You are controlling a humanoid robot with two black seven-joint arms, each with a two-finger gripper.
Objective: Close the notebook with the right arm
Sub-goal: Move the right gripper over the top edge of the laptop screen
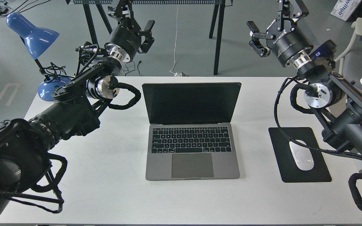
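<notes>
The notebook point(192, 128) lies open in the middle of the white table point(105, 175), its black screen upright and its keyboard and trackpad facing me. My right arm point(319, 91), with a blue module near the wrist, comes in from the right. Its gripper point(271, 21) hangs open above the table's far right edge, up and to the right of the screen and well clear of it. My left gripper point(136, 20) is also open, raised beyond the far edge to the upper left of the screen. Neither holds anything.
A white mouse point(301, 155) rests on a black mouse pad point(297, 174) right of the notebook, under my right arm's cable. A blue desk lamp point(31, 34) stands at the table's far left corner. Black trestle legs point(218, 34) stand on the floor behind the table.
</notes>
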